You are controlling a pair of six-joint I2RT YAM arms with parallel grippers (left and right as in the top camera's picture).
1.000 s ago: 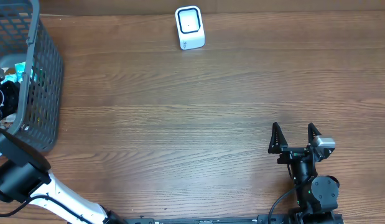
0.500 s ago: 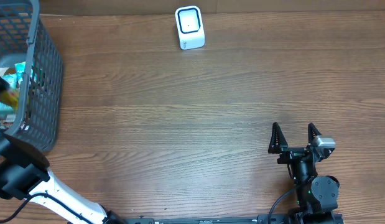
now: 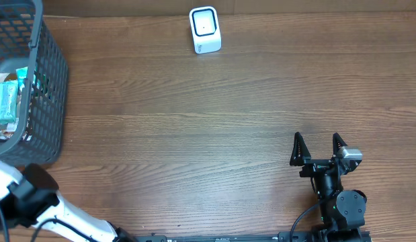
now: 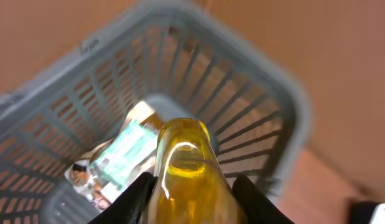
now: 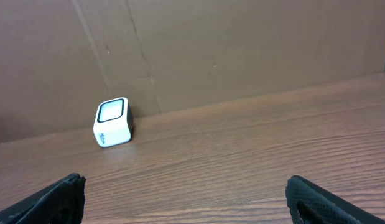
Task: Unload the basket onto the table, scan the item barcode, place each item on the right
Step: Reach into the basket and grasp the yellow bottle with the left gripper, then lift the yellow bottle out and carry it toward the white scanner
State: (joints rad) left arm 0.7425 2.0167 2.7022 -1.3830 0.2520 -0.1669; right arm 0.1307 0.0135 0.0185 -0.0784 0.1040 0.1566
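Having risen from the basket (image 3: 52, 87), left gripper (image 4: 193, 198) clamps a yellow bottle (image 4: 185, 155).

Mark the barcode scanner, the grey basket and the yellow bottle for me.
barcode scanner (image 3: 205, 30), overhead view, on its top window.
grey basket (image 3: 50, 87), overhead view, on its right mesh wall.
yellow bottle (image 4: 186, 171), left wrist view, on its glossy front.

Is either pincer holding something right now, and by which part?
The left pincer holds a glossy yellow bottle-like item, fingers clamped on its two sides, above the grey basket. The right pincer stands open, holding nothing.
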